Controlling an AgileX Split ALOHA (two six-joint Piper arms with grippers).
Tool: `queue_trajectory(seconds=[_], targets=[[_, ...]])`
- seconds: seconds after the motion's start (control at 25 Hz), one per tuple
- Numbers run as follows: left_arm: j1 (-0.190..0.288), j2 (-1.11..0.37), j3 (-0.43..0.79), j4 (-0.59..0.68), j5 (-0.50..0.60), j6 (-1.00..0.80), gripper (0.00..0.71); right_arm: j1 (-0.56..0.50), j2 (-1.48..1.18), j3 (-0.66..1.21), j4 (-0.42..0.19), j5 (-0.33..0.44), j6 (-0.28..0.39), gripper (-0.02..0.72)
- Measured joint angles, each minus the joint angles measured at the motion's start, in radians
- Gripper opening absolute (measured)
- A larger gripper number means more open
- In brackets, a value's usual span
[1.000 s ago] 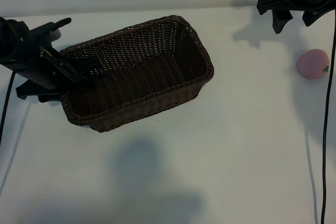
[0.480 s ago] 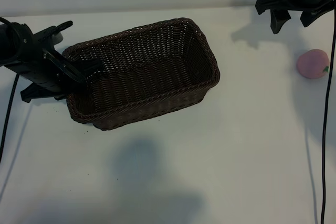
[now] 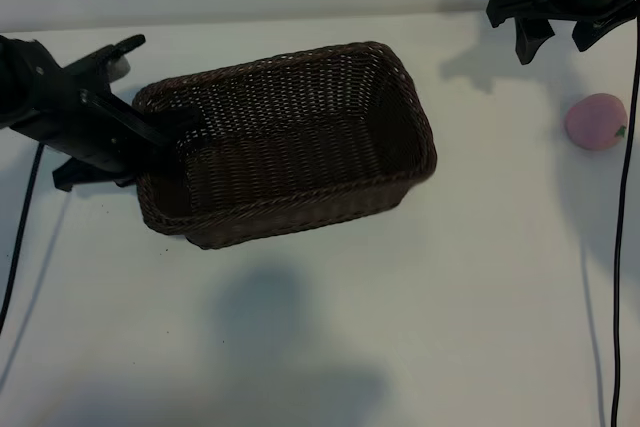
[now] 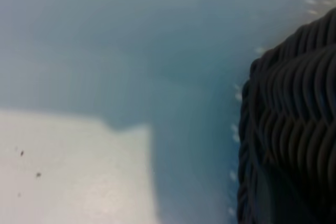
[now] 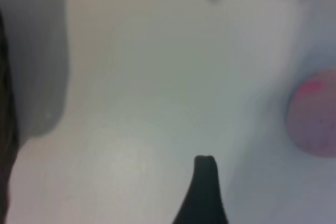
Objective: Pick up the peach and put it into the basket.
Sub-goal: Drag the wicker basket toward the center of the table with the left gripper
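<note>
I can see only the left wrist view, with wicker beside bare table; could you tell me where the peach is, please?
Observer: The peach lies on the table at the exterior view's far right, well apart from the basket.
Operator: Thank you. Is the left tool holding the basket?
Observer: Yes, the left tool is shut on its left end wall, one finger inside.
Operator: And the right tool?
Observer: The right tool hangs open behind the peach, touching nothing.
</note>
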Motion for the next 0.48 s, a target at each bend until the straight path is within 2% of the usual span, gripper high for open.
queue_trajectory(seconds=[0.24,0.48], targets=[[0.062,-0.073,-0.023,-0.162,0.05,0.187,0.097,0.0,0.0,0.0,0.0,0.0,0.0,0.583],[0.081,-0.074,-0.158,-0.146,0.201,0.256,0.095,0.0,0.0,0.0,0.002,0.0,0.0,0.583]])
